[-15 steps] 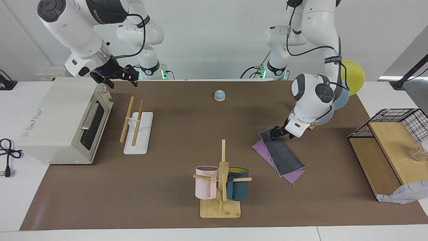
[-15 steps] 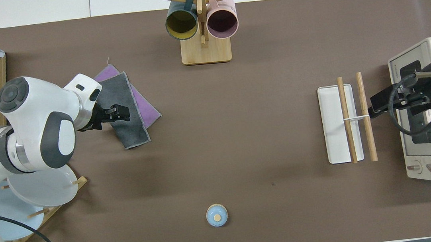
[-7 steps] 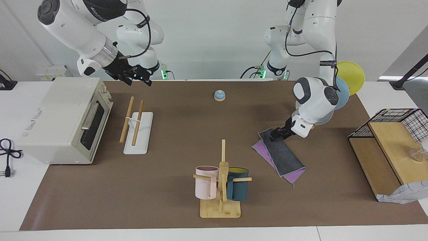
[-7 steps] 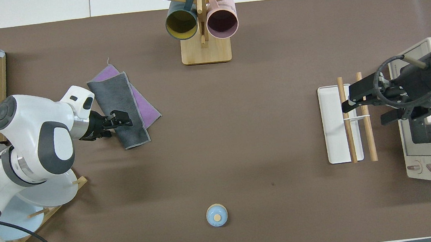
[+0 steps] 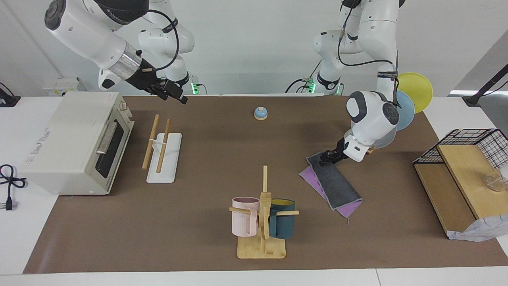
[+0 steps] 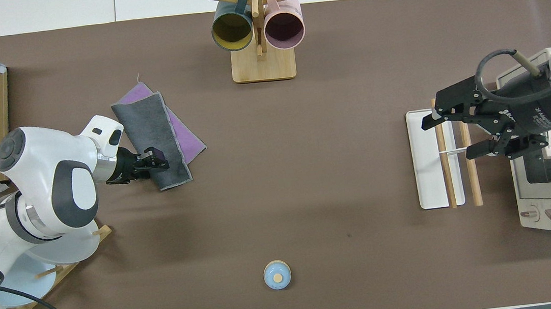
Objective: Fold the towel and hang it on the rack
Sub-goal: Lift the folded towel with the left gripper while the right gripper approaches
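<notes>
1. Towel (image 5: 332,182) lies folded into a strip, dark grey face up with purple showing along its edges, flat on the tabletop (image 5: 214,159) toward the left arm's end.
2. Left gripper (image 5: 326,157) sits low at the towel's robot-side end; can't tell its jaws' state.
3. Right gripper (image 6: 450,136) hangs over the rack (image 5: 162,153), jaws wide apart, holding nothing.
4. Some lettering on the right gripper.
5. Open brown tabletop between towel and rack.

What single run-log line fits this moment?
towel: folded, flat on mat | left hand: at its corner | right hand: open, raised over rack
</notes>
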You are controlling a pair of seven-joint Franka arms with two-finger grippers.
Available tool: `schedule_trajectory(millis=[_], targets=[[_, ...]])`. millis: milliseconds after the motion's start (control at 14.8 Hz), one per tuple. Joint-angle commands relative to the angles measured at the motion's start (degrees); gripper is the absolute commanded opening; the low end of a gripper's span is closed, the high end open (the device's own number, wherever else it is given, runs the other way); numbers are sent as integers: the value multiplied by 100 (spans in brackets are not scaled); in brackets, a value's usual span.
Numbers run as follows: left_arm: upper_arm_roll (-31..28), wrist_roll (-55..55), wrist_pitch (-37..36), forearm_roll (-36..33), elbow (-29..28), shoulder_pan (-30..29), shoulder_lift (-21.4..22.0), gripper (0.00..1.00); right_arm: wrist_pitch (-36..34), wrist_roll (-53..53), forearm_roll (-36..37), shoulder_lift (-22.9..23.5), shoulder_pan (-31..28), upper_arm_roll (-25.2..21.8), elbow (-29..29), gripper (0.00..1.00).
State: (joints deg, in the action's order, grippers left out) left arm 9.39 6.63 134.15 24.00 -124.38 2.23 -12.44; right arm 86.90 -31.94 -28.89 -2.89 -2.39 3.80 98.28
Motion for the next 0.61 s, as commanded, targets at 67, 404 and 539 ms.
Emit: schedule_trajectory(millis=[67, 404, 539], targets=[[1, -47, 181, 237, -297, 23, 146, 38, 274, -409, -345, -212, -16, 7, 323, 100], [1, -39, 234, 246, -342, 5, 137, 0, 591, -787, -486, -238, 203, 33, 402, 100], [1, -39, 164, 246, -307, -47, 137, 0, 635, -928, -495, -238, 282, 33, 402, 100]])
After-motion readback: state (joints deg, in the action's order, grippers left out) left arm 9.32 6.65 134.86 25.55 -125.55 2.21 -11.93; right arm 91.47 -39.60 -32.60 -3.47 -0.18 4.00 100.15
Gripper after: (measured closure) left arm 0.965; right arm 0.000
